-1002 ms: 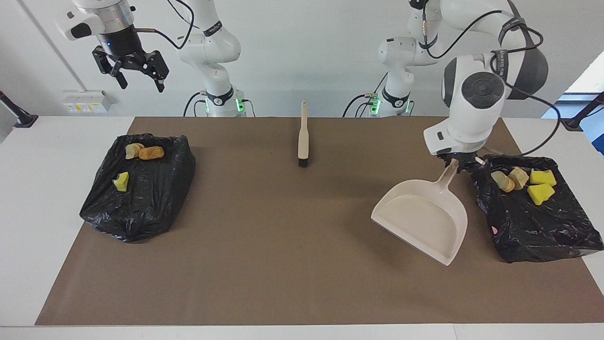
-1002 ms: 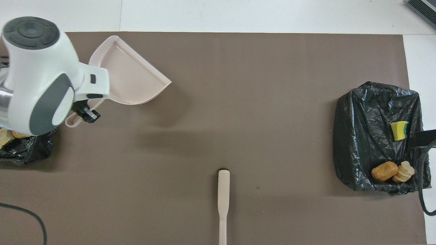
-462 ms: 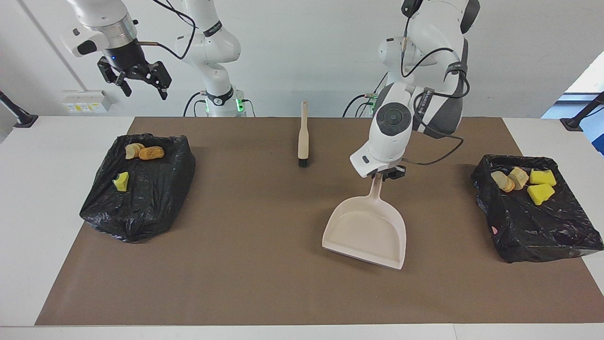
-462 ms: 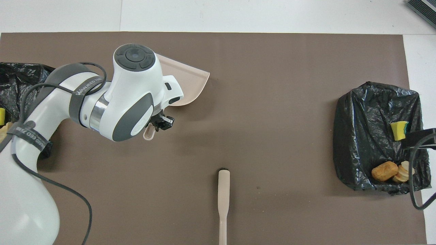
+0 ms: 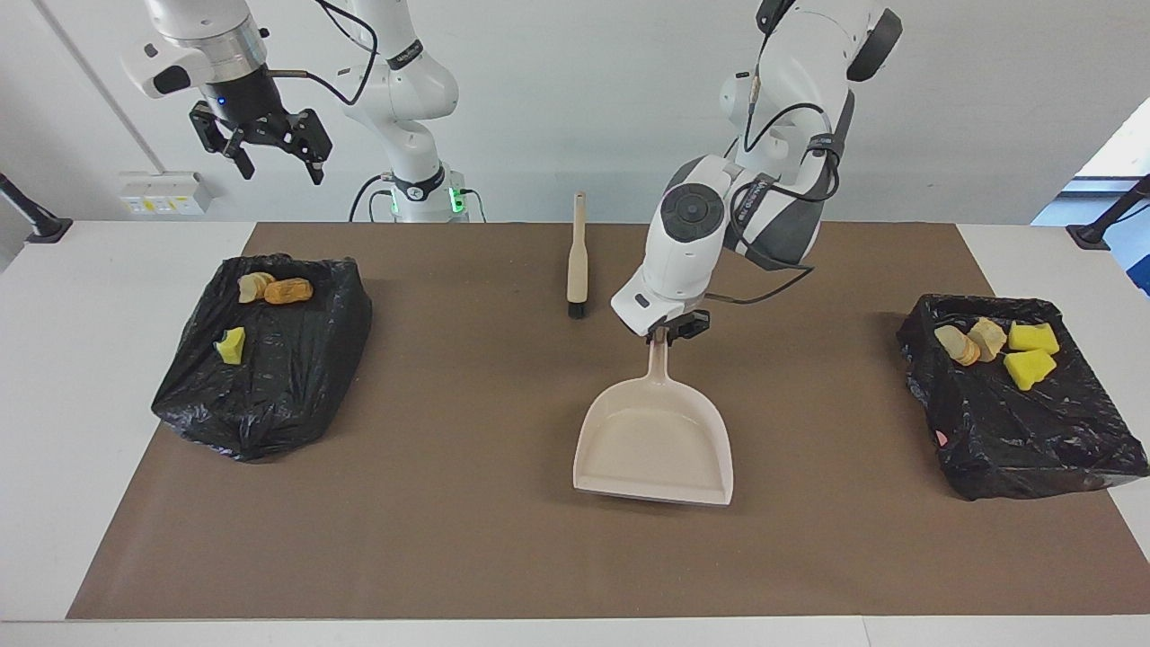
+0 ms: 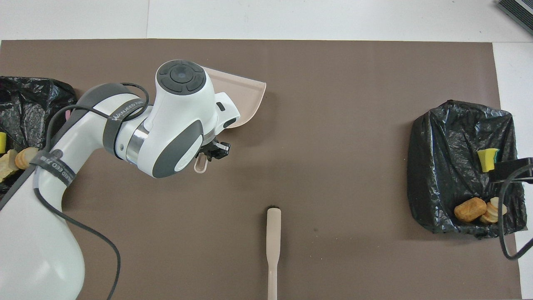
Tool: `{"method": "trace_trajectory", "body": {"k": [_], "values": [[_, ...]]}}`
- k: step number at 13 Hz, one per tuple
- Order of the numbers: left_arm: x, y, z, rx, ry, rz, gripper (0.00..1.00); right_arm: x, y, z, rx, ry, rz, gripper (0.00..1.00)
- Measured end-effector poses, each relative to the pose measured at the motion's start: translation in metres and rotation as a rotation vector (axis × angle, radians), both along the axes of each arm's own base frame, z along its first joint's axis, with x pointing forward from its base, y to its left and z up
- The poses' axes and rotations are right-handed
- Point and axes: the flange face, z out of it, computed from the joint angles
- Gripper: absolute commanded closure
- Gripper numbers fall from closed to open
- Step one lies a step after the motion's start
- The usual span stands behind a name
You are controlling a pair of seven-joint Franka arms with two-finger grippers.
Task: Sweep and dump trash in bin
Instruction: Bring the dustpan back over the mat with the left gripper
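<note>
Currently: left end effector pinches dustpan handle, long axis pointing away from the robots; brush alongside; right end effector spread, waiting.

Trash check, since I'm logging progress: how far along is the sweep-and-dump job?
Done, apparently: trash chunks lie in both black-lined bins, none on the brown mat. In hand: the left gripper, shut, holds the empty dustpan mid-table. Left: parking it near the brush. The right gripper waits, open.
</note>
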Motion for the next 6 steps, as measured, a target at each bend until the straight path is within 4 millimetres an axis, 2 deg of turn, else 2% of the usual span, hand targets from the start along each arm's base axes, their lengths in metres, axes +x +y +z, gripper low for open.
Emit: {"method": "trace_trajectory", "body": {"k": [2,6], "values": [[-0.008,-0.020,-0.011,-0.011,0.007,0.019,1.00,0.000,0.000,0.000,0.000,0.000,0.000,0.00],[-0.018,-0.062,-0.049,-0.049,0.031,0.039,1.00,0.000,0.000,0.000,0.000,0.000,0.000,0.00]]}}
